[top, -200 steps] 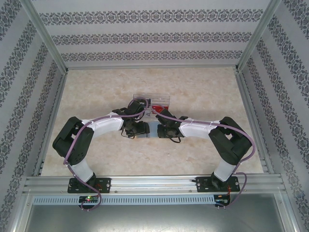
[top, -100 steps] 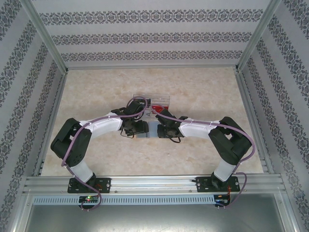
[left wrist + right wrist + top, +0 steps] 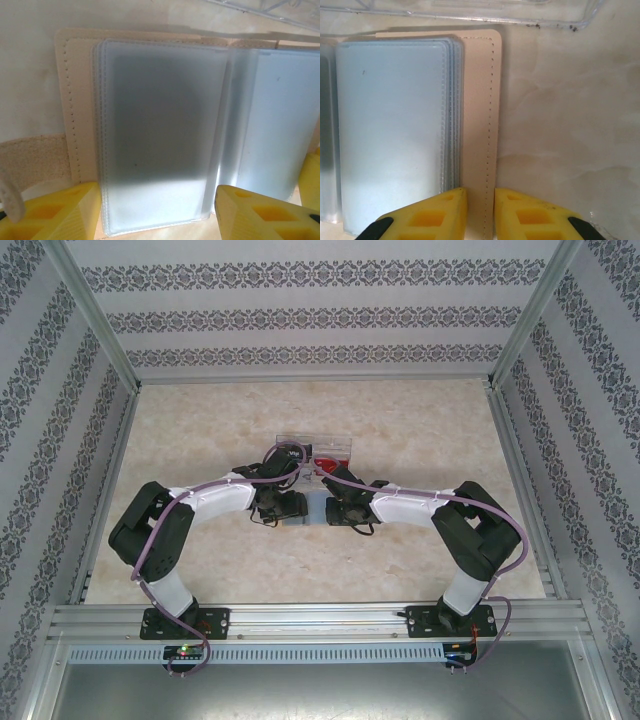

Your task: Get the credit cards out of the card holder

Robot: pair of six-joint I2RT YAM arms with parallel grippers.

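Top external view first: from the near edge of the table [image 3: 420, 420] both arms reach in to meet around its middle, over the card holder [image 3: 313, 512], a beige booklet lying open and flat.

The left pincer [image 3: 157, 220] stands wide open, one yellow finger on either side of a frosted sleeve [image 3: 160, 125], holding nothing. A dark shape shows on that sleeve, which I take for a shadow, not one of the credit cards [image 3: 160, 110].

The right pincer [image 3: 481, 210] has its jaws drawn close, with the stitched right cover in the narrow gap. Whether it grips the cover or only presses it down, I cannot tell. A blue-grey page sits just beside it.

Beyond the booklet, toward the far edge, lies a clear plastic tray [image 3: 315, 443] with something red [image 3: 327, 457] inside.

The step in hand looks like turning over the empty sleeve. To do it well, the right pincer should pin the cover so the booklet cannot slide. The left should find the sleeve's free edge and pinch the plastic to turn it.
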